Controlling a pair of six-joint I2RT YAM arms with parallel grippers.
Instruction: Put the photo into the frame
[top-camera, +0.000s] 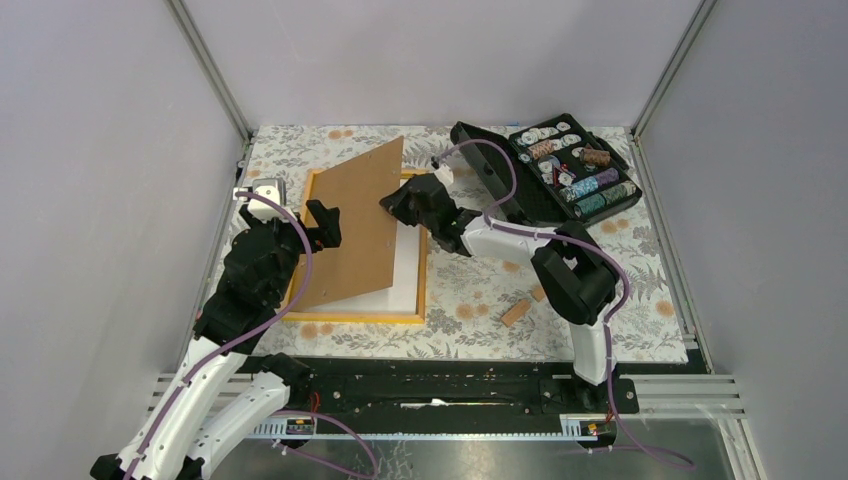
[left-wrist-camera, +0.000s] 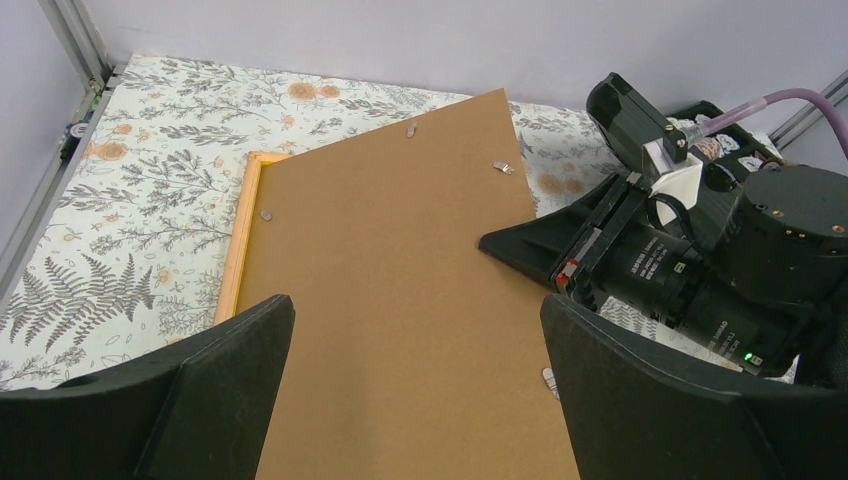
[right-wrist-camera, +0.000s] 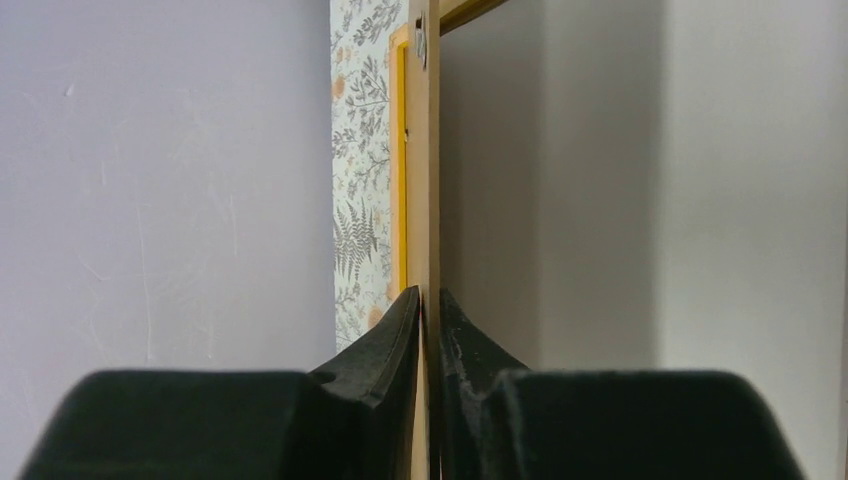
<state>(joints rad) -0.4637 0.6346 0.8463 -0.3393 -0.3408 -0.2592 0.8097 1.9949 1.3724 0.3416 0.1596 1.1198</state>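
Brown board (top-camera: 355, 225) in right gripper (top-camera: 388, 204), above frame (top-camera: 352, 318).

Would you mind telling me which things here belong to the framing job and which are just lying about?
For the job: thin orange-yellow rectangular picture frame; white rectangular paper sheet lying in it, seemingly the photo's back; brown rectangular backing board, tilted, pinched by the right gripper.
Lying about: open black case of chips; two small wooden blocks.
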